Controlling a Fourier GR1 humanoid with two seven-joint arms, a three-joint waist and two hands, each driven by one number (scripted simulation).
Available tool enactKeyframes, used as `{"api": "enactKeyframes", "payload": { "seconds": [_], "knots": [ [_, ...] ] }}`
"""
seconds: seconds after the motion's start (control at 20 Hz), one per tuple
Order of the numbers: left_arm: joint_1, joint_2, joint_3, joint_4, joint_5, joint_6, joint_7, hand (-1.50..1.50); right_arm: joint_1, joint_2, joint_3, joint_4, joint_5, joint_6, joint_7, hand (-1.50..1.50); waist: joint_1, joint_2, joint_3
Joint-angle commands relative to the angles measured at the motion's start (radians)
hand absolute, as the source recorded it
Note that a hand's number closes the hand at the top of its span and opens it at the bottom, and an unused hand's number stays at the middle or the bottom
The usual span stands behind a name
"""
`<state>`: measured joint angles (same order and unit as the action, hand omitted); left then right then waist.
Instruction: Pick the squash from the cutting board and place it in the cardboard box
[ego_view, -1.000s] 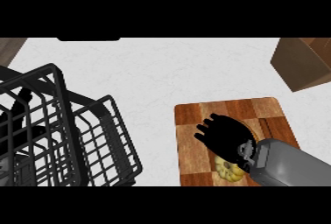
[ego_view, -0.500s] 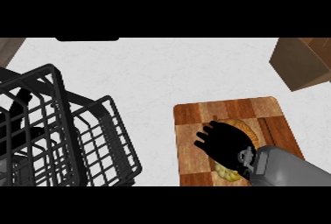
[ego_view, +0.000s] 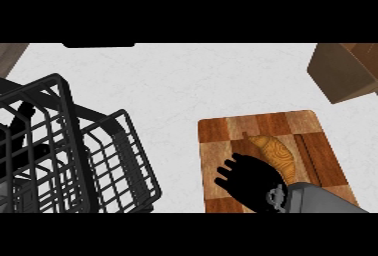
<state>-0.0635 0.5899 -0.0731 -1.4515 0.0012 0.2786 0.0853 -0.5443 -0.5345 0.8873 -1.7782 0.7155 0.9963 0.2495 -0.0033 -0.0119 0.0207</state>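
squash (ego_view: 275, 152): lower right, on cutting board (ego_view: 221, 131), hidden under right hand
right hand (ego_view: 249, 180): over squash, fingers stretched out, grip unclear

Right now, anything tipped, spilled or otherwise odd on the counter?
Nothing spilled or broken. The black wire basket at left looks tilted, its rim slanting. The tan, curved croissant lies on the striped wooden cutting board, with the right hand stretched out beside it. The brown cardboard box sits top right, cut off by the edge.
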Motion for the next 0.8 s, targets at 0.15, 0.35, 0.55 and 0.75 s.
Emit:
{"api": "enactKeyframes", "payload": {
  "seconds": [0.15, 0.35, 0.55, 0.75],
  "knots": [
    [0.020, -0.037, 0.015, 0.079, -0.007, 0.012, -0.010, 0.00, 0.029, 0.029, 0.045, -0.020, 0.070, 0.092, 0.108, -1.50, -0.001, 0.011, -0.022],
    [-0.040, -0.031, 0.047, 0.166, 0.024, -0.014, -0.051, 0.00, 0.035, 0.004, 0.056, 0.049, 0.114, 0.028, 0.085, -1.50, -0.003, 0.017, -0.022],
    [-0.011, 0.006, 0.043, 0.062, 0.027, -0.036, 0.015, 0.00, 0.040, 0.008, 0.024, 0.071, 0.144, -0.010, 0.079, 1.50, 0.008, 0.013, -0.020],
    [0.002, -0.034, 0.012, 0.081, 0.011, -0.017, -0.018, 0.00, 0.009, -0.023, 0.144, 0.090, 0.274, -0.234, -0.032, 1.50, 0.015, 0.016, -0.020]
  ]
}}
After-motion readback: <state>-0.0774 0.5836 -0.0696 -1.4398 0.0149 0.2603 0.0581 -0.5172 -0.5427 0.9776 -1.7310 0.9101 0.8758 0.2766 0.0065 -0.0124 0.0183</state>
